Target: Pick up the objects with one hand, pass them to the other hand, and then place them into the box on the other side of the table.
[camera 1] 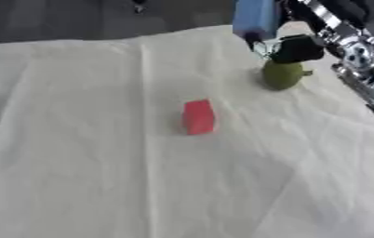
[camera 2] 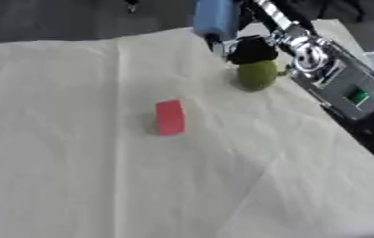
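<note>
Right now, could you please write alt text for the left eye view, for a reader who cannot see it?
The robot's right hand reaches in from the upper right, right above a green round fruit on a table covered with a pale cloth. A red block stands alone near the middle of the cloth, and a blue object is held in the hand.

Cream cloth (camera 1: 101,176) over the table lies open across its left, centre and near parts; the only thing standing mid-table is a red block (camera 1: 198,116), upright, with bare cloth on every side of it. Far right corner is crowded: a green round fruit (camera 1: 282,74) sits on the cloth with the right hand (camera 1: 297,48) directly over it, and a blue object (camera 1: 255,17) is held in that hand. The right arm (camera 2: 333,79) reaches in over the far right corner, leaving the near right side open.
</note>
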`<action>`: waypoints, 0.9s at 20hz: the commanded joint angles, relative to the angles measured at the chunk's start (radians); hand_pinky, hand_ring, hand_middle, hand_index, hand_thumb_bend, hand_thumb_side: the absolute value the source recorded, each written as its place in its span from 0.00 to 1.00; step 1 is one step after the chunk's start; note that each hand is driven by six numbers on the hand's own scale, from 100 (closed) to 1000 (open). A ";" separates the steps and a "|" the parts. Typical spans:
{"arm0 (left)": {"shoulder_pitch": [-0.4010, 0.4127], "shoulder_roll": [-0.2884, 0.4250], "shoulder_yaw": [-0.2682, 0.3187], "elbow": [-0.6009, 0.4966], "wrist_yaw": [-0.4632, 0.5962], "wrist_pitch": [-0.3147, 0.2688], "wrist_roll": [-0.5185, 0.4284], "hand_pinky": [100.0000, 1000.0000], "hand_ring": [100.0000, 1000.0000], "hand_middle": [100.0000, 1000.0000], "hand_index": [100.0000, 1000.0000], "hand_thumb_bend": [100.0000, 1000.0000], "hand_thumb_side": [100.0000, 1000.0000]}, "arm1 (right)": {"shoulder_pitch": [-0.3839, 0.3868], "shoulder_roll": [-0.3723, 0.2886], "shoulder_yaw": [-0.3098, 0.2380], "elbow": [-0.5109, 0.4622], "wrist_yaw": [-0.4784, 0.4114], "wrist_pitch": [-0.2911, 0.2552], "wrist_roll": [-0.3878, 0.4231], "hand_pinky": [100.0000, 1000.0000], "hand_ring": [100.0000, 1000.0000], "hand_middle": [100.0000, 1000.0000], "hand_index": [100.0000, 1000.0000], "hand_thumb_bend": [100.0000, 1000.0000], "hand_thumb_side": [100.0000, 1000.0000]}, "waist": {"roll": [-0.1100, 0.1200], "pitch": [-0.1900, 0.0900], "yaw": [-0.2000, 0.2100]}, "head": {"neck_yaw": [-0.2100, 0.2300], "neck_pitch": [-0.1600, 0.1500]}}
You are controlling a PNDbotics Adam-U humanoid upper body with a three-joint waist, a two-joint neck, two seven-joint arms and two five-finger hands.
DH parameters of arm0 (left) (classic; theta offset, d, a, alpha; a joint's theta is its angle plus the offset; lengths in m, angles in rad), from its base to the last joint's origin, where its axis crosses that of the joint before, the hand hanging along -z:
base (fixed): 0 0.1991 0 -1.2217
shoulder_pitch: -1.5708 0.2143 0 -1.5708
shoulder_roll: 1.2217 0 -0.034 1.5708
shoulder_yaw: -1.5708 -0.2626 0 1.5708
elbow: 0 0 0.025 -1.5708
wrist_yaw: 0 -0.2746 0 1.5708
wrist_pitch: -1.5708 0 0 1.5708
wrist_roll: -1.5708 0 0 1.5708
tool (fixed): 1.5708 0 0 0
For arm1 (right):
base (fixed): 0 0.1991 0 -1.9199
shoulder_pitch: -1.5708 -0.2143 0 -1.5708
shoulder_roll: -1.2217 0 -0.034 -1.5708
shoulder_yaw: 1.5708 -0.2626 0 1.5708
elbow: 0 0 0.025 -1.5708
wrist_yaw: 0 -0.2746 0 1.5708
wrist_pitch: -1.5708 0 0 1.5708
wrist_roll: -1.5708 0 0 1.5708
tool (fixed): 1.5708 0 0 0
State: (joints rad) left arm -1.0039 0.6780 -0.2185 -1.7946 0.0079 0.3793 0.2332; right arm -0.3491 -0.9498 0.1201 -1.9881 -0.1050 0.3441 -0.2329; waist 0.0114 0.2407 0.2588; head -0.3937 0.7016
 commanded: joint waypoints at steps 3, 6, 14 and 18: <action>-0.137 -0.005 -0.116 0.052 -0.100 0.082 -0.228 0.74 0.70 0.71 0.78 0.25 0.31 | -0.055 0.023 0.054 -0.012 -0.021 0.045 -0.042 0.59 0.57 0.36 0.53 0.00 0.00 | 0.021 -0.042 0.015 | -0.014 0.001; -0.213 -0.066 -0.189 0.091 -0.168 0.105 -0.341 0.74 0.70 0.71 0.80 0.29 0.31 | -0.085 0.042 0.085 -0.012 -0.030 0.066 -0.049 0.58 0.57 0.36 0.53 0.00 0.00 | 0.027 -0.042 0.033 | -0.026 -0.002; -0.319 -0.186 -0.356 0.157 -0.315 0.150 -0.574 0.77 0.73 0.74 0.84 0.52 0.24 | -0.130 0.084 0.168 -0.012 0.016 0.059 -0.007 0.58 0.57 0.36 0.52 0.00 0.00 | 0.027 -0.040 0.048 | -0.035 -0.007; -0.350 -0.252 -0.426 0.192 -0.369 0.194 -0.644 0.78 0.75 0.75 0.85 0.56 0.25 | -0.157 0.104 0.192 -0.012 0.041 0.059 0.007 0.58 0.57 0.36 0.52 0.00 0.00 | 0.027 -0.036 0.049 | -0.034 -0.012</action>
State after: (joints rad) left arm -1.3269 0.4337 -0.6344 -1.6091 -0.3407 0.5617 -0.3885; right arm -0.4896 -0.8362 0.3134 -1.9879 -0.0757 0.4038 -0.2314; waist 0.0291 0.2402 0.3074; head -0.4264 0.7006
